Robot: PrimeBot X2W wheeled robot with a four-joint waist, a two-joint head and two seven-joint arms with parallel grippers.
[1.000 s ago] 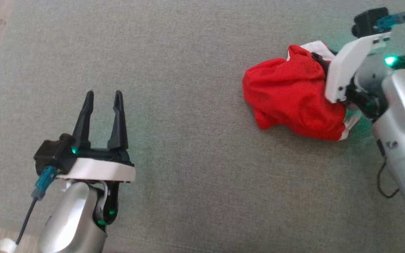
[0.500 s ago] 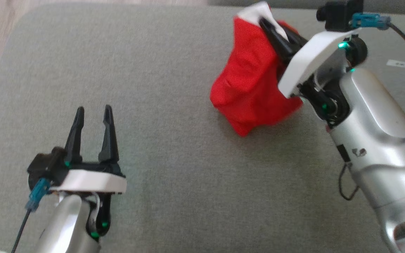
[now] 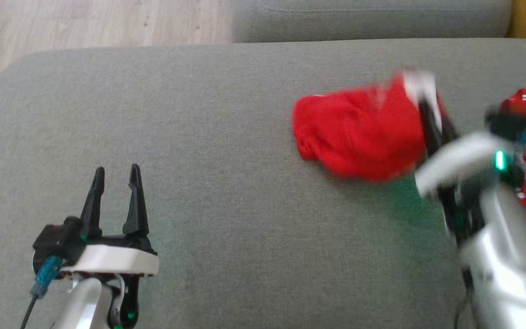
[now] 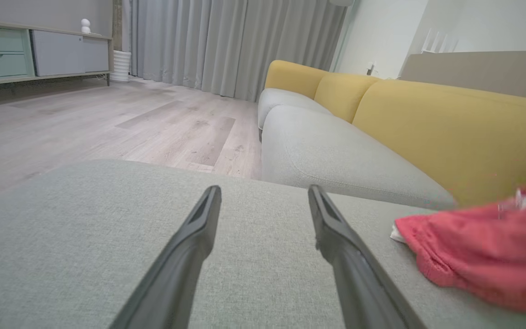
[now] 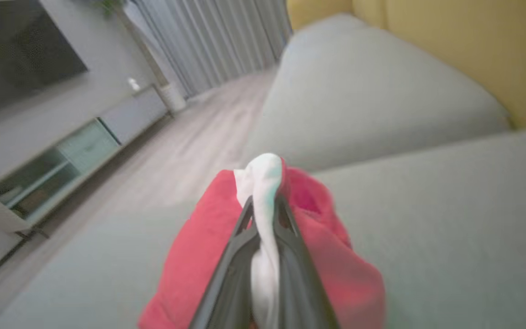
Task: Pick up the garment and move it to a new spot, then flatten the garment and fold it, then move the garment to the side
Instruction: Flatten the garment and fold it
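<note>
**Garment of red and white fabric [image 3: 359, 132] pinched by right fingers [image 5: 233, 269]**

Bunched cloth at upper right of head frame, its lower part on grey fabric sofa cushion [image 3: 226, 137]. Right fingers clamped tight on the white edge. Left fingers [image 3: 136, 201] spread wide, empty, lower left, well apart.

Soft red-and-white cloth garment [image 3: 359, 132] between the matt black plastic fingers [image 5: 233, 260] of the right gripper [image 5: 265, 214]; under them, a coarse grey woven cushion [image 3: 226, 137].

Holds left pincer [image 3: 117, 169] at lower left, fingers spread wide, pointing up the head view. Clamps right pincer [image 5: 265, 203] tight on garment [image 3: 359, 132], blurred forearm [image 3: 500, 274] slanting up from lower right.
</note>
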